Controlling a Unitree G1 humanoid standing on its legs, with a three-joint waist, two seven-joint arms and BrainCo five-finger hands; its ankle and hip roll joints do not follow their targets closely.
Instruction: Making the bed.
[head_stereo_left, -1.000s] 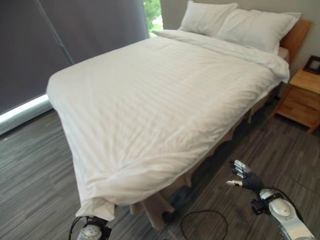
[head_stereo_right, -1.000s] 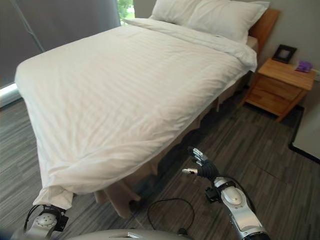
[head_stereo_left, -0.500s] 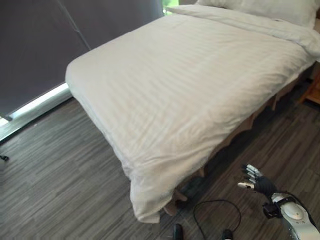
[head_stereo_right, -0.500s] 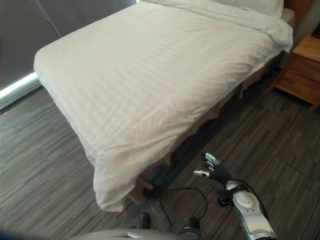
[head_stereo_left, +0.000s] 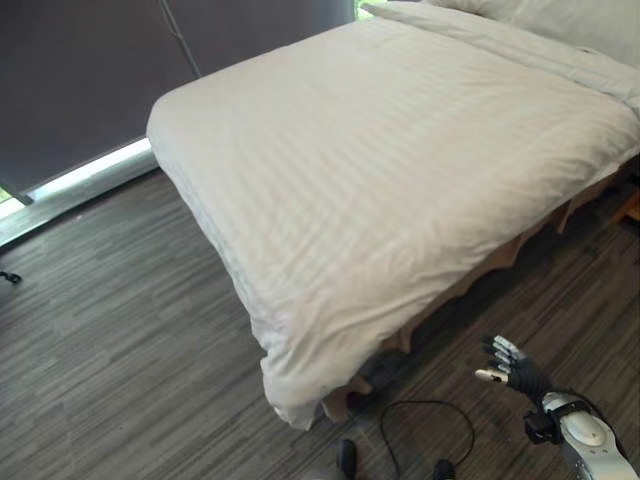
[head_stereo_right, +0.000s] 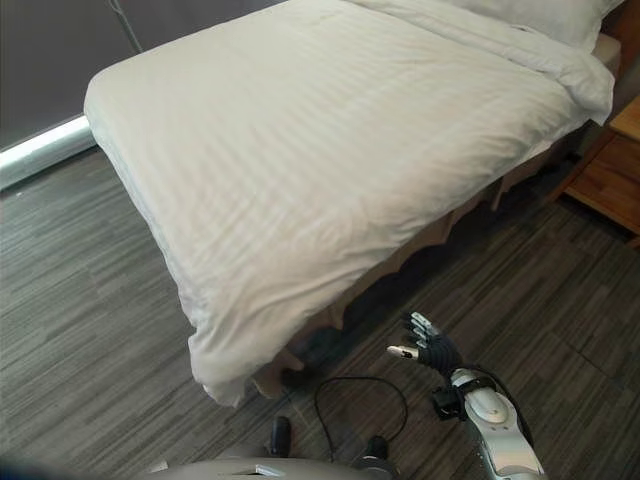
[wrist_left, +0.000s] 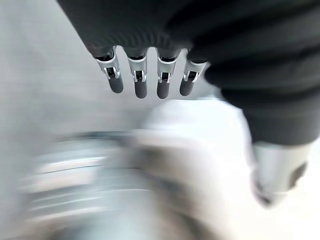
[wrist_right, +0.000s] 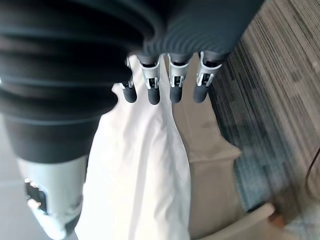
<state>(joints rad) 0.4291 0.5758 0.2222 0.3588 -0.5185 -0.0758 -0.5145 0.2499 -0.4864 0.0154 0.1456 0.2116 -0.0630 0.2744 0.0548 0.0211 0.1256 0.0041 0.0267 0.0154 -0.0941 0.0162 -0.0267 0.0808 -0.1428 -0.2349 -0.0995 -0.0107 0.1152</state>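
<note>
A white striped duvet (head_stereo_left: 400, 170) lies spread smooth over the bed, and its near corner (head_stereo_left: 292, 398) hangs down close to the floor. My right hand (head_stereo_left: 508, 362) hovers low over the floor beside the bed's foot, apart from the duvet, fingers straight and holding nothing. In the right wrist view the right hand (wrist_right: 175, 82) points at the duvet's hanging edge (wrist_right: 145, 175) and the beige bed base (wrist_right: 210, 165). My left hand (wrist_left: 140, 82) shows straight fingers with nothing in them; what lies past them is blurred.
White pillows (head_stereo_right: 540, 15) lie at the head of the bed. A wooden nightstand (head_stereo_right: 612, 165) stands at the far right. A dark curtain (head_stereo_left: 80, 80) hangs along the far side, above grey plank floor (head_stereo_left: 110, 340) with free room left of the bed.
The camera has swung, so the bed's foot corner now sits mid-picture. My left arm has left the lower edge by the duvet corner. The right hand stays low and open.
</note>
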